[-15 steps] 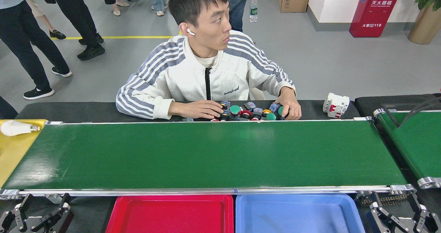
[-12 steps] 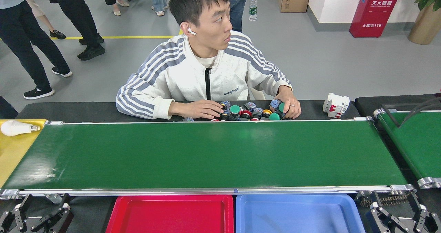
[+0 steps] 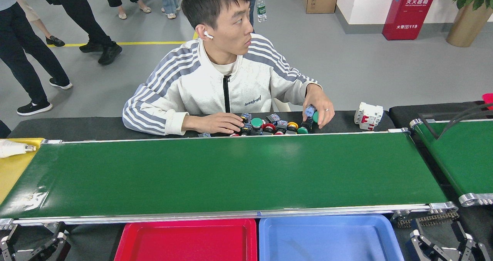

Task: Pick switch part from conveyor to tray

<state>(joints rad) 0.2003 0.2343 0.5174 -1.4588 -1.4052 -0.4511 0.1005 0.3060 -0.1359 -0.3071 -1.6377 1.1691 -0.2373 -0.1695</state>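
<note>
Switch parts (image 3: 275, 126): a cluster of push-button switches at upper centre of the frame, on the black table (image 3: 96, 128) just beyond the far rail of the conveyor (image 3: 231, 172). About eight to ten pieces; an exact count is not possible, as they overlap and are partly covered by hands. Caps visible: green, red, one yellow; bodies dark with blue blocks.

One switch part is held in a person's hand (image 3: 317, 106), lifted just above the right end of the cluster. The person's other hand (image 3: 217, 123) rests at the left end.

On the belt: none. The task's thing is not yet within reach of either arm.

Handling, as a judgement: small, light, rigid plastic; round glossy cap likely slippery, liable to roll. Best taken across the squarer body, not the cap.

Trays, two: red tray (image 3: 185, 241) and blue tray (image 3: 327, 239), bottom centre, side by side, both bare.

Left gripper (image 3: 32, 247), bottom left corner: jaws stand apart, holding nothing. Right gripper (image 3: 443, 247), bottom right corner: jaws likewise spread, holding nothing.

Other items: one white breaker block (image 3: 368, 115), right of the cluster; one light bulb (image 3: 13, 148) on a yellow surface, left edge; one second green belt (image 3: 462, 153), right edge.
</note>
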